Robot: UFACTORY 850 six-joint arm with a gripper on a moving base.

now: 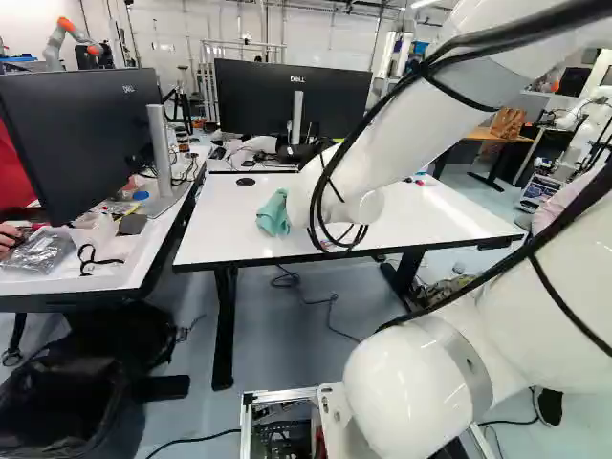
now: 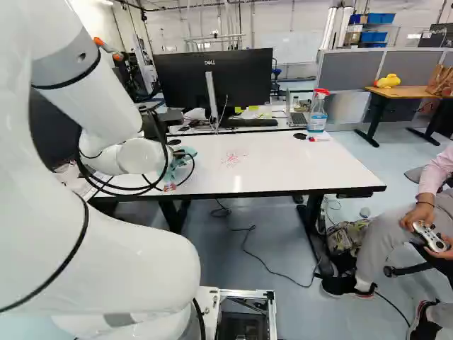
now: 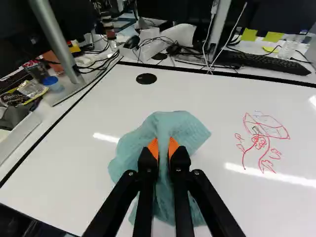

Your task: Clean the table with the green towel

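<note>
At the near left of the white rectangular table (image 3: 197, 94), pinching the bunched green cloth towel (image 3: 185, 124) in the black two-fingered gripper (image 3: 163, 147). Probably light, limp, unbreakable; best held by the middle fold. In the wrist view, see the red line drawing (image 3: 259, 142) farther right, masked in the left base view by the white jointed arm (image 1: 411, 124).

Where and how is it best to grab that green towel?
Probably by the raised middle fold of the green towel, from above, one finger each side: it bunches there into a narrow ridge, which the gripper pinches, while the rest spreads wide.
</note>
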